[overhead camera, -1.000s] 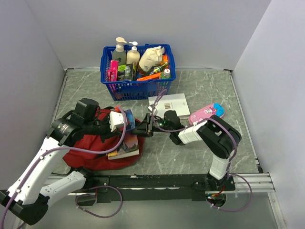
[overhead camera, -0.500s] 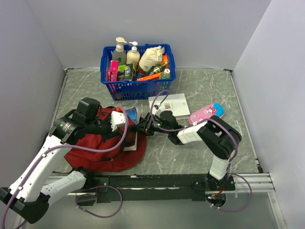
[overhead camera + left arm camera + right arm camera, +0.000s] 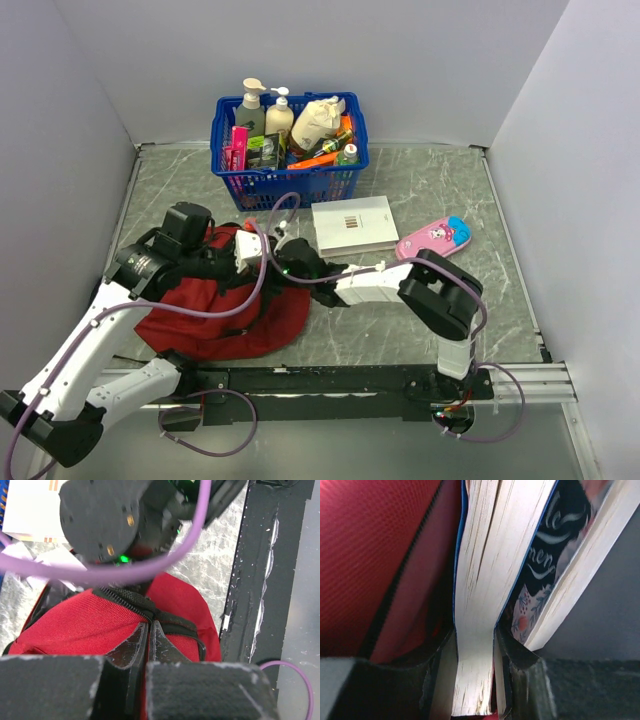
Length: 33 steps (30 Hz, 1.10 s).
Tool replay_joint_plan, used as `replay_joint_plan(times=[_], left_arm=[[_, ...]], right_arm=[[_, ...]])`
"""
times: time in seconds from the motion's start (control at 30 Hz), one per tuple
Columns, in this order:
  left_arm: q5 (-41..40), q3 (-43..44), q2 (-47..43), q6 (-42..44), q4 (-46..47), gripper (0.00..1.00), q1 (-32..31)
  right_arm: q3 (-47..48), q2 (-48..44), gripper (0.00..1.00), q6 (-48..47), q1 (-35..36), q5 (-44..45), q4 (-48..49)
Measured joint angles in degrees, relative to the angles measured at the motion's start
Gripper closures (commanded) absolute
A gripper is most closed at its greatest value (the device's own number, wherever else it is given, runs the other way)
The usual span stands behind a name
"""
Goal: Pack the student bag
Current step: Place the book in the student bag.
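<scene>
The student bag (image 3: 215,315) is a dark-red backpack lying at the near left. My left gripper (image 3: 253,257) is shut on the black zipper trim at its mouth, its fingertips (image 3: 149,626) pinching the trim over red fabric (image 3: 70,625). My right gripper (image 3: 290,265) reaches left into the bag's mouth. In the right wrist view the right gripper (image 3: 475,636) is shut on a blue-covered book (image 3: 480,580), pages showing. A second book with a dark floral cover (image 3: 545,555) leans beside it. Red bag fabric (image 3: 365,555) lies on the left.
A blue basket (image 3: 287,185) of bottles and small items stands at the back. A white book (image 3: 352,225) and a pink pencil case (image 3: 433,237) lie on the grey table right of the bag. Grey walls close in on three sides.
My right gripper has moved left with the book, from beside the bag into its mouth. From above, the books are now hidden inside. The left gripper kept hold of the zipper trim.
</scene>
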Motion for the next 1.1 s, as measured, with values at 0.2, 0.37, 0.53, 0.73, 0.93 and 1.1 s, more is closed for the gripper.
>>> replay_joint_plan(times=[0.2,0.37,0.53,0.73,0.93,1.1], left_arm=[[0.37,0.00,0.31,-0.70,0.02,0.99,0.00],[0.42,0.00,0.31,-0.79,0.00,0.99,0.00],[0.44,0.00,0.31,-0.79,-0.02,0.99,0.00],[0.44,0.00,0.31,-0.90,0.00,0.99,0.00],[0.42,0.00,0.31,-1.01,0.00,0.99,0.00],[0.44,0.00,0.31,-1.16,0.07,0.99,0.00]], right_arm=[[1.09,1.29,0.33,-0.09,0.68,-0.52,-1.14],[-2.84,0.13,0.46,-0.31,-1.53,-0.61,0.57],[-10.84,-5.33,0.75,-1.11,-5.16,0.59,2.58],[-11.41,-6.56,1.00,-1.70,-5.95,-1.27,4.66],[-8.57,-6.49,1.00,-4.85,-5.05,-2.58,-0.76],[-8.07,-5.53,1.00,-6.23,-3.45,-3.41,-3.43]])
